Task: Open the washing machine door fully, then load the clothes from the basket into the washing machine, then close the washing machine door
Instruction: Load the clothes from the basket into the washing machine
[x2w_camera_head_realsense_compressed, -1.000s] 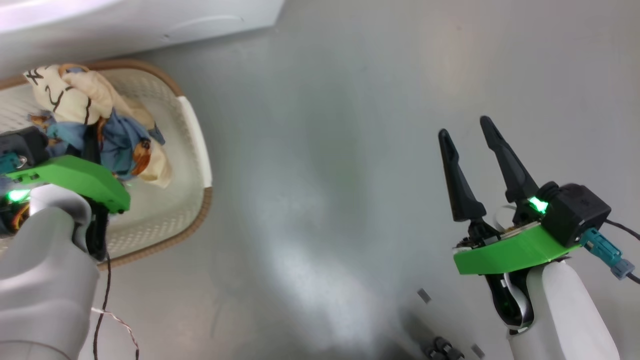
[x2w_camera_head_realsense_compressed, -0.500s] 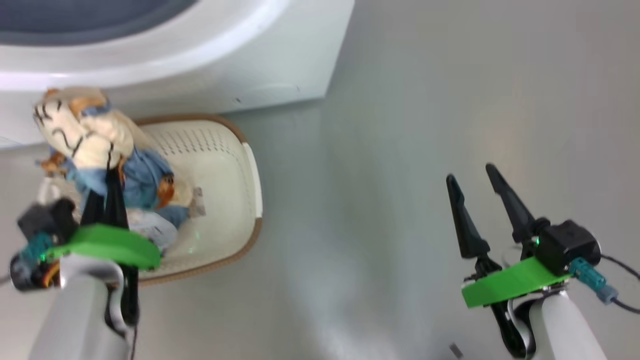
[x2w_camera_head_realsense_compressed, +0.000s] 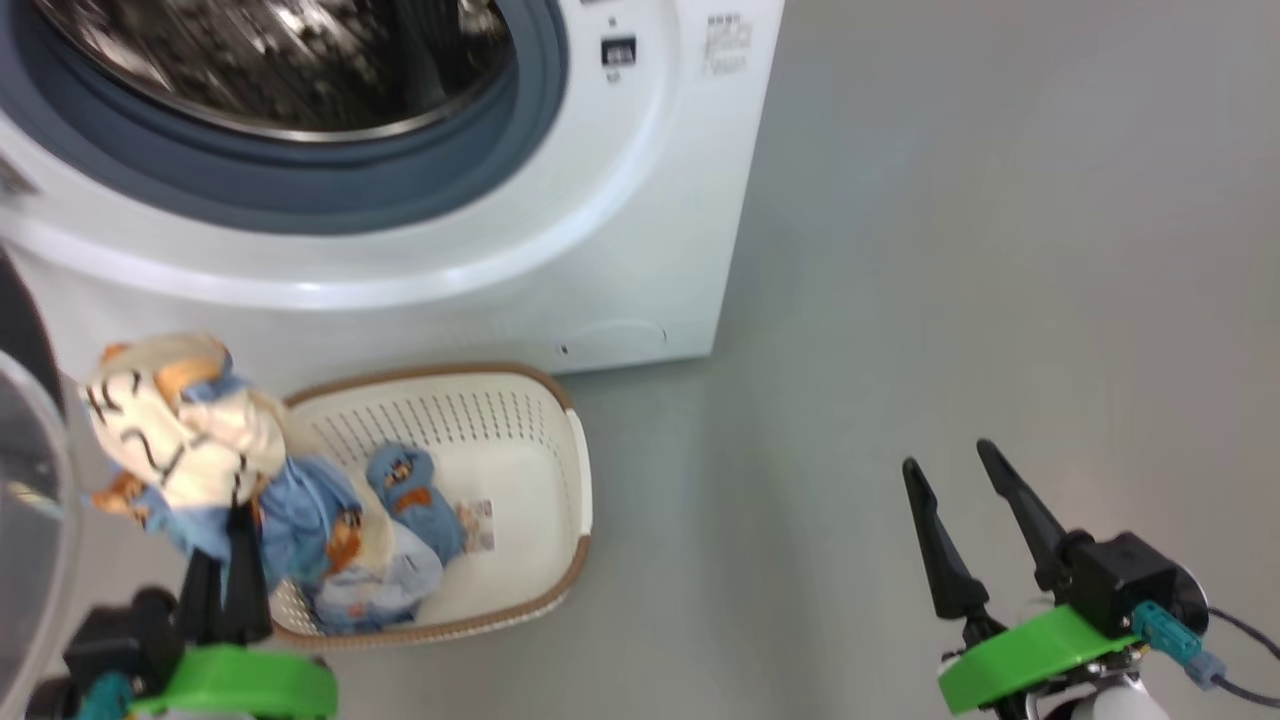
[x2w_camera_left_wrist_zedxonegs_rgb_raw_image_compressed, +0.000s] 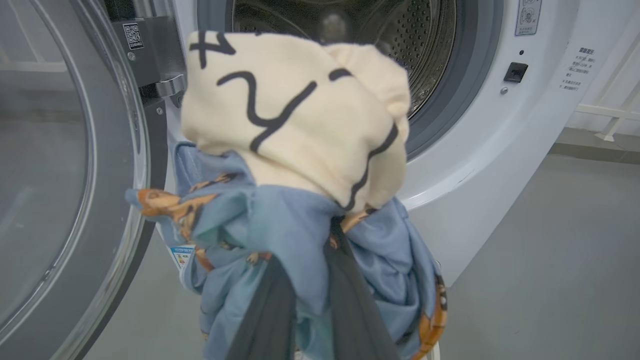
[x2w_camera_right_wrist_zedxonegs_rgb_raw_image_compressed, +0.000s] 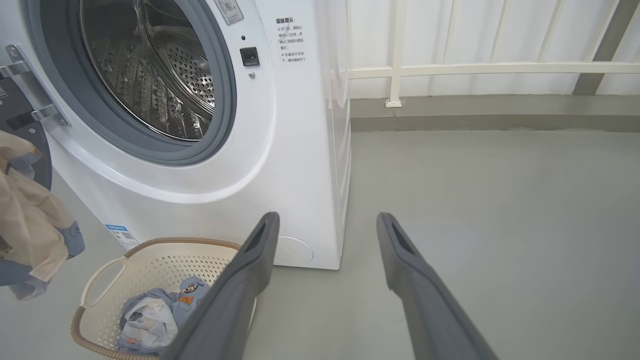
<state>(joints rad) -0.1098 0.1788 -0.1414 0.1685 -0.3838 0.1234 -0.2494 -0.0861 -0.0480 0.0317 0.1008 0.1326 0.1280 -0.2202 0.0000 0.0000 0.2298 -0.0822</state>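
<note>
Grey floor (x2w_camera_head_realsense_compressed: 950, 250): left tool (x2w_camera_head_realsense_compressed: 232, 530) clamps a cream-and-blue printed fabric bundle (x2w_camera_left_wrist_zedxonegs_rgb_raw_image_compressed: 295, 125), mid-loading. It should go forward next, into the perforated steel drum (x2w_camera_head_realsense_compressed: 270, 60) ahead; right tool (x2w_camera_head_realsense_compressed: 948, 456) gapes empty.

Room setting. A smooth grey floor (x2w_camera_head_realsense_compressed: 950, 250), evenly lit, with a faint sheen. At its far edge a white railing (x2w_camera_right_wrist_zedxonegs_rgb_raw_image_compressed: 450, 69) of horizontal bars and upright posts stands before a white wall (x2w_camera_right_wrist_zedxonegs_rgb_raw_image_compressed: 525, 30). A grey kerb (x2w_camera_right_wrist_zedxonegs_rgb_raw_image_compressed: 475, 112) runs along the foot. A slanted grey post (x2w_camera_right_wrist_zedxonegs_rgb_raw_image_compressed: 600, 45) crosses the right wrist view's upper right corner.
</note>
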